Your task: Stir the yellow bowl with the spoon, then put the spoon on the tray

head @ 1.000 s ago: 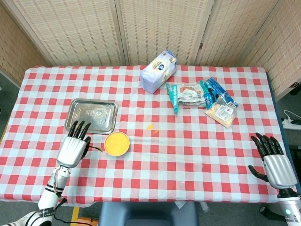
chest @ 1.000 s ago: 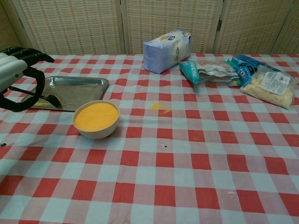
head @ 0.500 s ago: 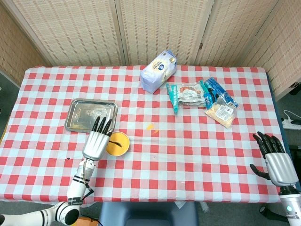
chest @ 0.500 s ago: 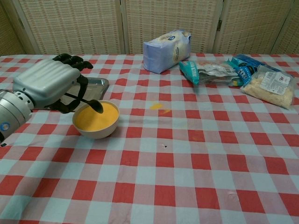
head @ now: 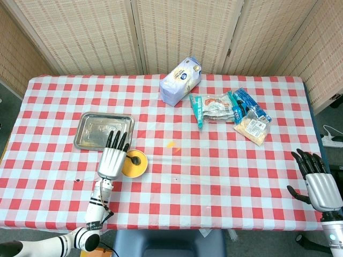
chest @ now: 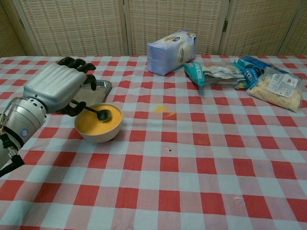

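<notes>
— Spoon (chest: 100,113) position?

— Its tip is dipping into the yellow bowl (chest: 98,123), with the left hand (chest: 56,87) pinching the handle beside the tray (head: 103,130).

— So stirring is underway?

— No; it looks like the spoon is just being laid in the bowl. Setting the spoon on the tray is not yet done.

— And the right hand (head: 318,182)?

— It is hanging at the table edge, fingers apart, holding nothing.
</notes>
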Motion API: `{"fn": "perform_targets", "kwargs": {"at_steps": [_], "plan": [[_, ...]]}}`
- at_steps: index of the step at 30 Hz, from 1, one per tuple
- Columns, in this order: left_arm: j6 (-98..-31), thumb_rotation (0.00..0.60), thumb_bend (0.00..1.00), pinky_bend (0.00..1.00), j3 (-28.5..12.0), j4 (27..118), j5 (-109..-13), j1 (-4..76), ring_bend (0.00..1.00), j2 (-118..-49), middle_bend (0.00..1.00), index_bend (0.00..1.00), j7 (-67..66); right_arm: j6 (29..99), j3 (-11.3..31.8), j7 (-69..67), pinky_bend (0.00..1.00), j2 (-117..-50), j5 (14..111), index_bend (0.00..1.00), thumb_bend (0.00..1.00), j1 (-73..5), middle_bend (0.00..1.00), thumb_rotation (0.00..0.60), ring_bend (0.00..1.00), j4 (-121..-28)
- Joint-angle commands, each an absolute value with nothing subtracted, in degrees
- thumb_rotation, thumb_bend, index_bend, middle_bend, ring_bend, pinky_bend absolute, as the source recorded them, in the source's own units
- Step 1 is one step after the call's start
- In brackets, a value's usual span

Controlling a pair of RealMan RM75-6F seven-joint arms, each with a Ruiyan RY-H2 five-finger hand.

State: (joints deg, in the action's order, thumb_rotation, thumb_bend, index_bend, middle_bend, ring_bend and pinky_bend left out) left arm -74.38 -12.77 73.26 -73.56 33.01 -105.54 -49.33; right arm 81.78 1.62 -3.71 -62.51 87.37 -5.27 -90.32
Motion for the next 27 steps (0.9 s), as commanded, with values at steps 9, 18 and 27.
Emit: {"fn": "perform_targets", "kwargs": {"at_steps": [9, 18, 27], "plan": [[-80.71, 0.6, 0.43, 0.05, -9.19, 81.6, -78.15, 29.47, 0.0, -100.15, 0.04, 0.1, -48.05, 81.65, 1.06, -3.74, 0.0, -62.41, 88.18, 0.0, 0.17, -5.28, 0.0, 0.6, 0.0, -90.46], [-83.25, 0.6, 0.42, 0.43, -5.79, 92.47, -79.99, 23.94, 0.37, -86.8, 0.5, 0.0, -40.73, 83.52, 0.14, -3.38, 0.0, -62.07, 90.77, 0.0, 0.17, -4.64, 0.0, 0.6, 0.0, -91.52], [-69.25, 0.6, 0.44, 1.0, -5.57, 99.98, -73.77, 25.5, 1.0, -74.4, 1.0, 0.2, -23.89, 83.59, -0.54, -1.78, 0.0, -62.48, 92.04, 0.0, 0.17, -4.61, 0.0, 0.6, 0.0, -92.1]]}}
